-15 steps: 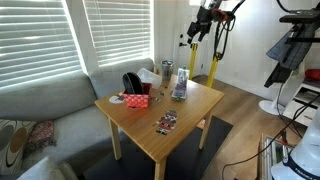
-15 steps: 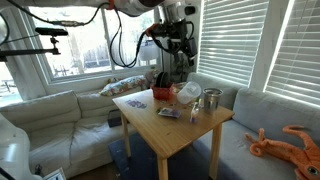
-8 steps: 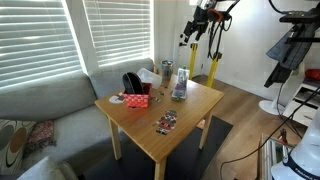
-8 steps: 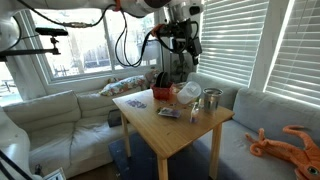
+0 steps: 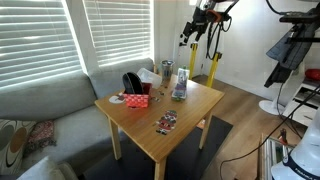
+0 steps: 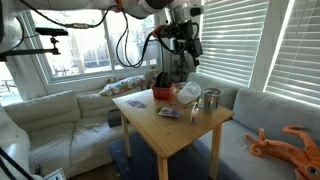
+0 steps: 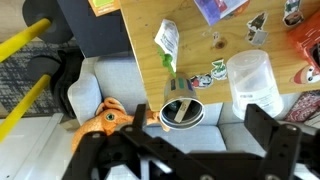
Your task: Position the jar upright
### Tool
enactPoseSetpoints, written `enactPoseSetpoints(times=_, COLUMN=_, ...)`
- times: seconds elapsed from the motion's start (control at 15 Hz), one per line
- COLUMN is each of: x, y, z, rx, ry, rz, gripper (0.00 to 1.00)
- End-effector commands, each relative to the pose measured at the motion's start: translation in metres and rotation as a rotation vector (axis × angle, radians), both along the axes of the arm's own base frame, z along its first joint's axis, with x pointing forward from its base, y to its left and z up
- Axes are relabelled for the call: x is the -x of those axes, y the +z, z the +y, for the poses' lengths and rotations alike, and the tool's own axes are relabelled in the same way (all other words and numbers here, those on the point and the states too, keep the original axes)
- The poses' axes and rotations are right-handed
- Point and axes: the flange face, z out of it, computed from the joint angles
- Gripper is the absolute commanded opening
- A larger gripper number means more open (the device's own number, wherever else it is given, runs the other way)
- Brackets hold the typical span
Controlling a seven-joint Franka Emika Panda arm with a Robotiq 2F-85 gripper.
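The gripper (image 7: 178, 140) is hanging high above the wooden table (image 6: 172, 135), its dark fingers (image 7: 268, 128) standing wide apart with nothing between them, the pincer gaping and empty. In the wrist view, looking straight down, the jar (image 7: 250, 80) is sitting near the table's edge, at about 2 o'clock from the small grey cup (image 7: 182, 112), just beside it but not touching it. A slim white and green object is showing at 12 o'clock from the cup, further in on the tabletop.

In an exterior view the whitish, translucent jar (image 6: 187, 93) is appearing to lie tilted on its side, not upright, at 3 o'clock from the red box (image 6: 163, 95) and at 9 o'clock from the grey cup (image 6: 211, 99). The arm is reaching in from 12 o'clock, well clear of everything on the table.

An orange plush toy (image 7: 105, 118) is resting on the grey sofa (image 7: 110, 85) below the table's edge, at 9 o'clock from the cup, and a yellow tripod leg (image 7: 25, 45) is crossing the frame at 10 o'clock.
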Motion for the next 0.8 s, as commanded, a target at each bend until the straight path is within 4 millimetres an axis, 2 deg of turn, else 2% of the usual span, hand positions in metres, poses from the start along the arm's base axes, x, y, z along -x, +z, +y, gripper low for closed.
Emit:
enactPoseSetpoints(times=0.0, x=-0.052, y=0.0, z=-0.008, rx=-0.074, ry=-0.107, rz=-0.038, gripper=1.0)
enactPoseSetpoints(times=0.13, x=-0.072, y=0.003, z=-0.006, rx=-0.087, ry=-0.102, rz=-0.067, gripper=1.0)
enactPoseSetpoints(times=0.27, x=-0.092, y=-0.004, z=0.001, rx=-0.094, ry=-0.066, rz=-0.046, gripper=1.0)
enactPoseSetpoints(times=0.53, x=-0.122, y=-0.035, z=0.022, rx=-0.064, ry=-0.028, rz=0.069, gripper=1.0)
enactPoseSetpoints(times=0.73, x=-0.138, y=-0.054, z=0.026, rx=-0.076, ry=-0.033, rz=0.12, gripper=1.0)
